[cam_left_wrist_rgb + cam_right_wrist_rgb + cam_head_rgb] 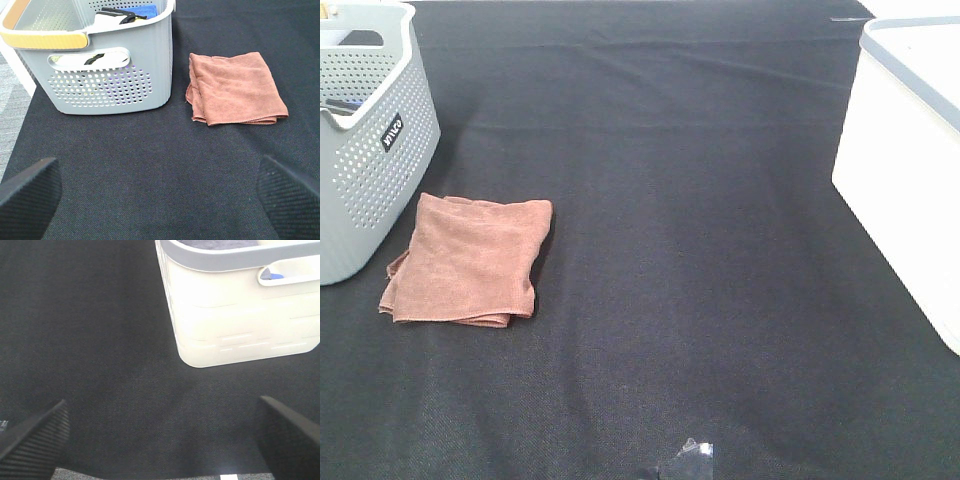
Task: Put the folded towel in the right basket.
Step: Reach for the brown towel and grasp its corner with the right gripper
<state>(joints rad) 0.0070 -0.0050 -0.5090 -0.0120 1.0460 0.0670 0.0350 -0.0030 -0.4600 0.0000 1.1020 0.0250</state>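
A folded reddish-brown towel lies flat on the black cloth at the left, just right of a grey perforated basket. It also shows in the left wrist view. The right basket is white with a grey rim and stands at the right edge; the right wrist view shows it too. My left gripper is open and empty, well short of the towel. My right gripper is open and empty, short of the white basket. Neither arm shows in the exterior view.
The grey basket has an orange-topped handle and holds dark and blue items. A small shiny scrap lies at the cloth's near edge. The black cloth covers the table between the baskets.
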